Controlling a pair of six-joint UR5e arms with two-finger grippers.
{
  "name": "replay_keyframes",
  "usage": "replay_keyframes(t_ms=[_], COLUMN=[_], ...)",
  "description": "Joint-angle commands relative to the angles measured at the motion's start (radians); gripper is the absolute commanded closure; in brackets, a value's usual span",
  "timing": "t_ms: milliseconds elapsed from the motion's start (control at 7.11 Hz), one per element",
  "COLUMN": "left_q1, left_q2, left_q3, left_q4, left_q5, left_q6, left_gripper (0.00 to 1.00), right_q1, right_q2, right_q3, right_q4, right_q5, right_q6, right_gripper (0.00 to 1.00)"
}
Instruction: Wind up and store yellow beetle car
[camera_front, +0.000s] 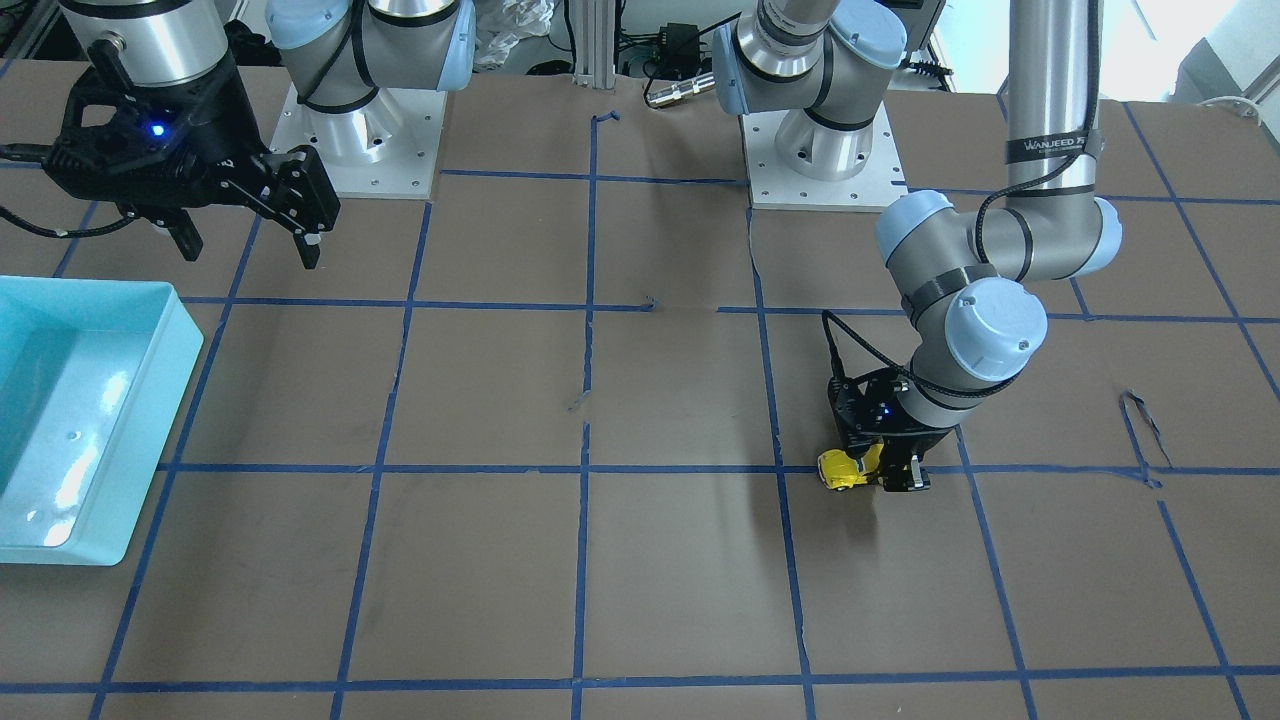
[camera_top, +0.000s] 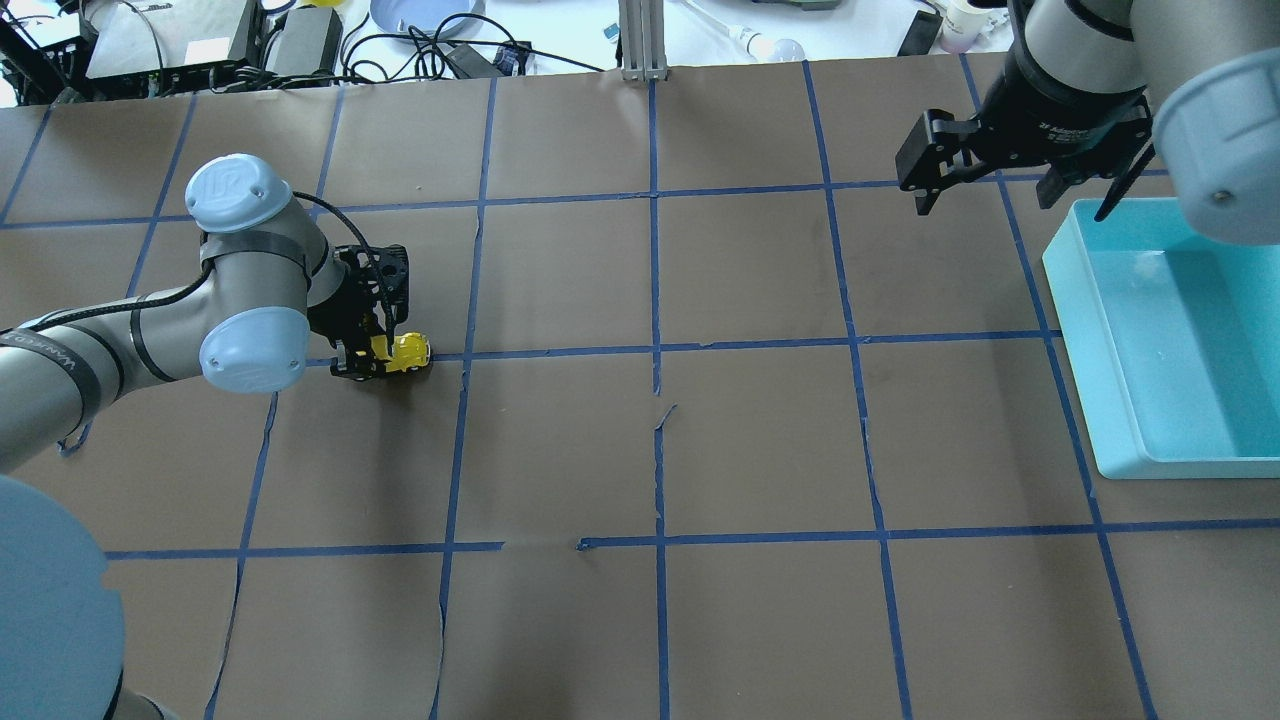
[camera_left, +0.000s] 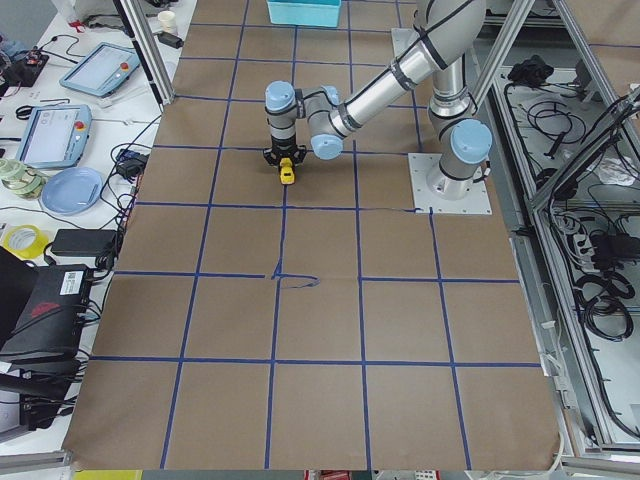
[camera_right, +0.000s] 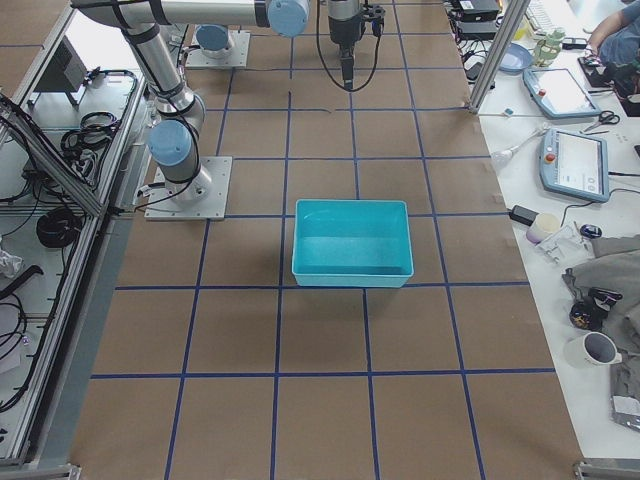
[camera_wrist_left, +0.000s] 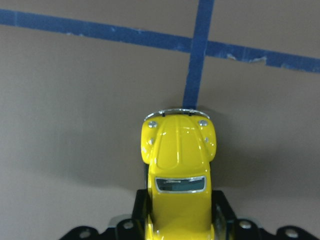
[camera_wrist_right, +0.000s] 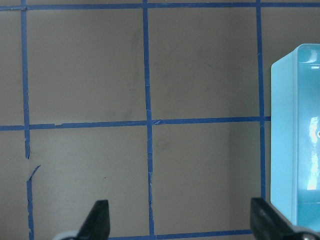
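Low on the surface (camera_top: 760, 440), the left hand (camera_top: 372, 362) is clamped on the rear of the yellow beetle car (camera_top: 410, 351), which sits at a blue tape line (camera_top: 560, 351). Farther off, the right hand (camera_front: 250, 250) hangs with fingers spread wide, near the teal bin (camera_front: 185, 340).

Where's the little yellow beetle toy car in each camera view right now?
Front-facing: small yellow toy beetle car, lower right of centre.
Overhead: left of centre.
Exterior left: upper middle.
Exterior right: not in it.
Left wrist: bottom centre.
Right wrist: not in it.
Shared landmark: blue tape crossing just ahead of its nose.
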Motion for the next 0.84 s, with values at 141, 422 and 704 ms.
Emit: replay_keyframes(t_ms=[141,422,704], left_q1=[0.008,0.053,0.077], left_q2=[-0.004,-0.002,-0.005], left_q3=[0.002,-0.009,-0.007], left_q4=[0.002,0.011,0.014], left_q5=[0.005,0.004,0.005], left_q6=[0.035,0.096,0.098], left_gripper=[0.99,0.99,0.99], right_q1=[0.000,0.000,0.000], right_q2=[0.000,0.000,0.000], right_q3=[0.000,0.000,0.002], right_q4=[0.001,0.001,0.001], right_q5=[0.000,-0.001,-0.001], right_q6=[0.000,0.000,0.000], right_gripper=[0.00,0.00,0.00])
